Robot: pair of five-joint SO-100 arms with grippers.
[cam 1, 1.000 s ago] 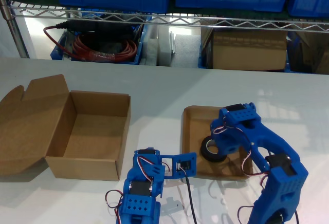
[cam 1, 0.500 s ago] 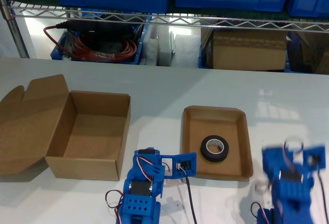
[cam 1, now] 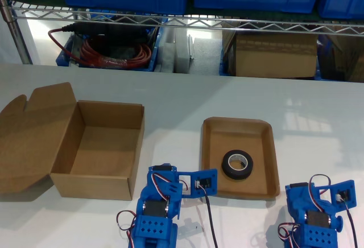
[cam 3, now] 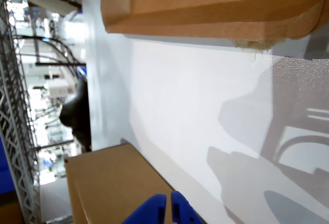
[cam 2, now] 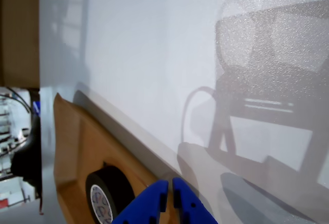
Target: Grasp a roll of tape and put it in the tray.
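On the counter [cam 1: 170, 100] the tray [cam 1: 239, 127] already holds the roll of tape [cam 1: 237, 164], lying flat, so we judge the task done; nothing remains but to rest. Our first pincer [cam 2: 169, 196] and second pincer [cam 3: 168, 203] are closed and empty. A second ago an arm reached over the tape; now it is folded back.

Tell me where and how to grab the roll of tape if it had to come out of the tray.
The roll of tape lies flat on the tray floor. Probably come from straight above, one jaw in the open core, one outside, pinching the ring wall; the tray's low rim blocks side approaches.
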